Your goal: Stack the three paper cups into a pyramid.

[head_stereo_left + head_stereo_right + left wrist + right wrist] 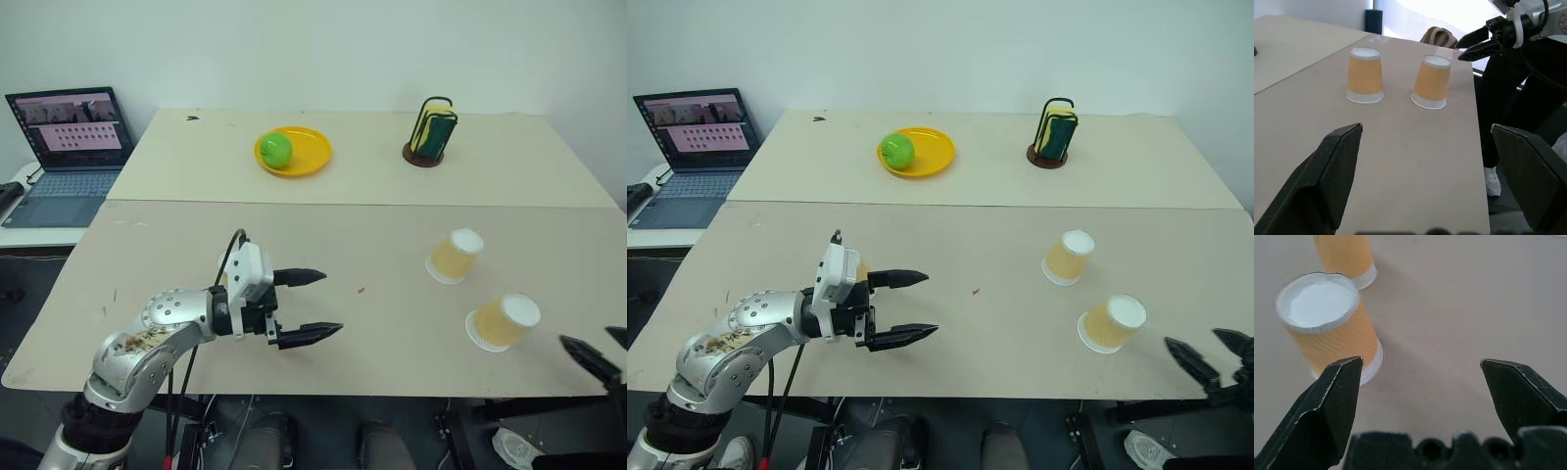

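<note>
No pyramid stands yet. Two of the paper cups are visible, both upside down on the desk (392, 323) with white bases up, toward its right side and a little apart from one another. The farther cup (455, 256) sits toward the middle of the desk; the nearer cup (503, 322) sits closer to the front edge. Neither rests on the other, so by the look of things a base pair still has to be drawn together and a cup set on top. A patch of orange just behind the left hand may be the third cup, but that cannot be told for sure.

The left hand (309, 306) hovers over the left half of the desk, pointing across toward the cups, its two black fingers spread wide with nothing between them and touching nothing. The right hand (600, 352) hangs at the desk's front right edge, just right of the nearer cup, fingers likewise spread wide and empty.
</note>
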Controlling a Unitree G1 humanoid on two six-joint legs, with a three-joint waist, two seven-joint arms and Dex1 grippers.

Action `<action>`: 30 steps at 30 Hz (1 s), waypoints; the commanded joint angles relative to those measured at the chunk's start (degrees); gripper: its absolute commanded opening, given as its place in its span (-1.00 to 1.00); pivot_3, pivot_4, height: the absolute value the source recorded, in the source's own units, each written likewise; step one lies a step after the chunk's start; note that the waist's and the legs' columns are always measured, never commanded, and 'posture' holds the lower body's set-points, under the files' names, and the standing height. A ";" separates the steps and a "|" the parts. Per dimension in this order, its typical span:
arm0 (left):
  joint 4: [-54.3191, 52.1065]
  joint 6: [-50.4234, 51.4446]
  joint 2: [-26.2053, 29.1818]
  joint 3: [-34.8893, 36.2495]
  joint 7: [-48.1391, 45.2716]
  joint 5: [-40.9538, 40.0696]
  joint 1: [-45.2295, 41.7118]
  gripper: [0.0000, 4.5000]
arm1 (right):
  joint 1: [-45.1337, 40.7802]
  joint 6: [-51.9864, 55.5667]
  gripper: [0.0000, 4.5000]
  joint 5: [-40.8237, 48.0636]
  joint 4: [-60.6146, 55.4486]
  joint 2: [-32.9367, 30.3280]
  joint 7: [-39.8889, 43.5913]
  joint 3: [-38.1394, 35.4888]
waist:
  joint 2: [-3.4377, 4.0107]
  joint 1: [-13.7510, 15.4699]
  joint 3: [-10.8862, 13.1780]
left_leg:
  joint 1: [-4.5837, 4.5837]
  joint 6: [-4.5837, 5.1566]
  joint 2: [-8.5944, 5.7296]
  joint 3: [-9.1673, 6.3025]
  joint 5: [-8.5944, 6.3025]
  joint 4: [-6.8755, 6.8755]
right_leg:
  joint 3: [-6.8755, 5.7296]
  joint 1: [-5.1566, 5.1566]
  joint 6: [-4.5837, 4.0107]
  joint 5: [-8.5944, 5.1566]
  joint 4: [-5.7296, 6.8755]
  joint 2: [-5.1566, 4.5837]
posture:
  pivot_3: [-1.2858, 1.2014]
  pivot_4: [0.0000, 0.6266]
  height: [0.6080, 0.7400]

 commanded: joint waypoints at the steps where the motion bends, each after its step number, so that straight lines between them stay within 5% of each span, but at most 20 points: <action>1: -1.33 -0.29 0.17 0.48 -0.60 0.10 -1.23 1.00 | -0.85 -0.54 1.00 -0.79 -3.21 1.78 -1.54 3.00 | 0.00 -0.03 0.00 | 0.00 0.00 0.00 -0.01 0.00 0.00 | -0.01 0.00 0.01 0.00 -0.01 0.00 | 0.03 -0.52 0.79; 30: -4.00 2.77 0.35 2.50 3.23 -0.82 0.36 1.00 | -15.03 0.54 1.00 -5.52 1.71 -1.05 -4.29 13.37 | -0.01 -0.08 0.00 | 0.01 0.03 -0.07 0.00 0.01 0.04 | -0.04 0.02 0.07 0.04 0.05 0.06 | 0.03 -0.52 0.79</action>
